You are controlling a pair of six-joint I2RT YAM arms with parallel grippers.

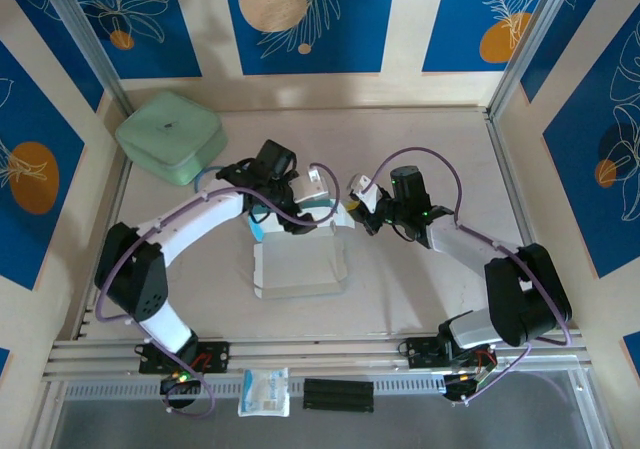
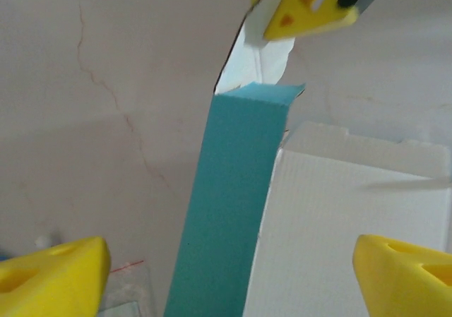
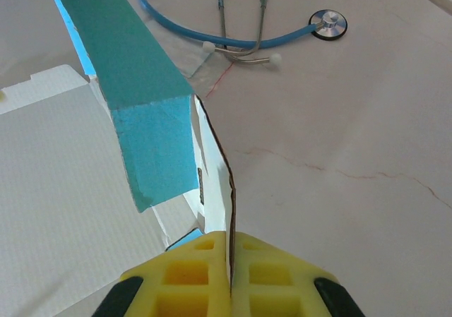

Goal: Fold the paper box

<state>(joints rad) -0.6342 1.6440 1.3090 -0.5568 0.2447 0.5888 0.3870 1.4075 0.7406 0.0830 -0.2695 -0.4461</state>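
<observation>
The thin white-and-teal card paper box (image 1: pixel 300 264) lies mid-way across the desk (image 1: pixel 430 149), barely started: one teal side panel (image 2: pixel 226 204) stands raised. The right end effector (image 3: pixel 229 245) pinches its flap (image 2: pixel 258 56); the left end effector (image 2: pixel 233 274) gapes wide, empty. The rest looks unfolded.

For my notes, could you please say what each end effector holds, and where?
Right end effector pinches the paper box's white flap; left end effector holds nothing.

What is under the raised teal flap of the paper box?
The white panel of the paper box lies flat on the table. The teal flap covers the strip beneath, which cannot be seen.
</observation>
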